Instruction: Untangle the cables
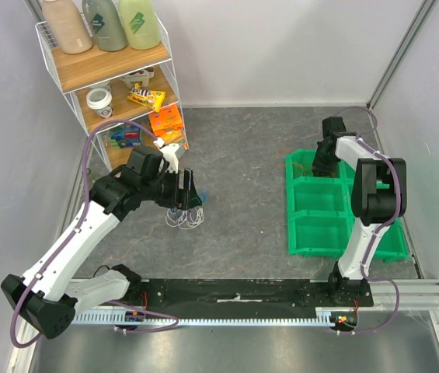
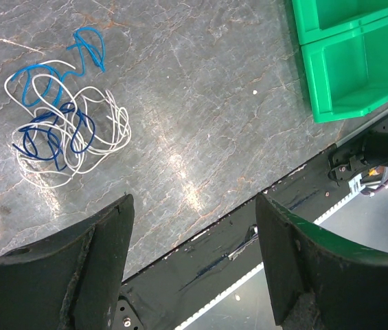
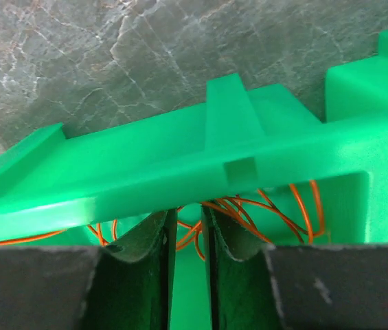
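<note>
Under the left gripper (image 2: 194,258) the table (image 2: 207,103) is a grey, marbled slab with pale veins and a soft glare across it. That gripper hangs released, its two dark fingers (image 2: 90,268) spread wide with nothing between them. The white and blue cables (image 2: 63,130) lie in a loose knot flat on the stone, out past the fingertips and off to one finger's side, apart from both pads. From overhead I see the same knot (image 1: 186,219) just beside the left gripper (image 1: 186,190), on the side toward the arm bases.

Around the right gripper (image 3: 185,227) everything is green: it sits at the rim of the green bins (image 3: 180,179), over the far compartment (image 1: 312,165). Its jaws stand almost together with a thin slit left. The orange cables (image 3: 248,206) curl inside the bin right beyond the tips, and I cannot tell whether a strand is pinched.

Pale walls (image 1: 281,47) box in the table. A wire shelf (image 1: 110,70) with wooden boards stands in the far corner behind the left gripper, with bottles (image 1: 110,23) on top. A black base rail (image 1: 235,295) runs along the near edge.
</note>
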`<state>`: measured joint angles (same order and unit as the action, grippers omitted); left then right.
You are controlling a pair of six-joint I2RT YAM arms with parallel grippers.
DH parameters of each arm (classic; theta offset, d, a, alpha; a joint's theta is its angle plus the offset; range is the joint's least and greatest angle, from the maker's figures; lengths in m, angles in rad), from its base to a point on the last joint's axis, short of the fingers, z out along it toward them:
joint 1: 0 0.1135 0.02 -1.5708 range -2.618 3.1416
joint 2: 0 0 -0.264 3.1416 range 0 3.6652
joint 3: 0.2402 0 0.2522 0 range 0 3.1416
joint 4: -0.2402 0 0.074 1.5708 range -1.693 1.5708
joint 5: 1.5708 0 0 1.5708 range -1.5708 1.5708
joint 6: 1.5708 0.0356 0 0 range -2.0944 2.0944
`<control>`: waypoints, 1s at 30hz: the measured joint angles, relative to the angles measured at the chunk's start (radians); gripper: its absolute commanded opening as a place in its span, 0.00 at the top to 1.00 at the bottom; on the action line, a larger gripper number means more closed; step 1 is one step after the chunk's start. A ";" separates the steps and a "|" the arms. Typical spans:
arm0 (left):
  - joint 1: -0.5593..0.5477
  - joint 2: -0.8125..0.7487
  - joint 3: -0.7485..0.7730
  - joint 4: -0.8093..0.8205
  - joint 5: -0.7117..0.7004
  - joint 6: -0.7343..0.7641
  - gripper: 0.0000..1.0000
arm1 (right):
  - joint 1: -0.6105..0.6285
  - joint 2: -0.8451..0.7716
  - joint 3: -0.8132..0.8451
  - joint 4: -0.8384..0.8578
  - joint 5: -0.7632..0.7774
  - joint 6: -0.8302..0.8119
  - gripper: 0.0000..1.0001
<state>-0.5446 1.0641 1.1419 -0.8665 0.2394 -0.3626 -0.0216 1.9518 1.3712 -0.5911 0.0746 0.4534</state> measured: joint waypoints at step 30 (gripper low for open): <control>0.000 -0.020 0.000 -0.008 -0.002 0.000 0.23 | 0.459 0.114 0.266 -0.037 0.276 -0.259 0.43</control>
<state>-0.5446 1.0443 1.1419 -0.8749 0.2379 -0.3626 0.4374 2.0655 1.6371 -0.6277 0.3508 0.1947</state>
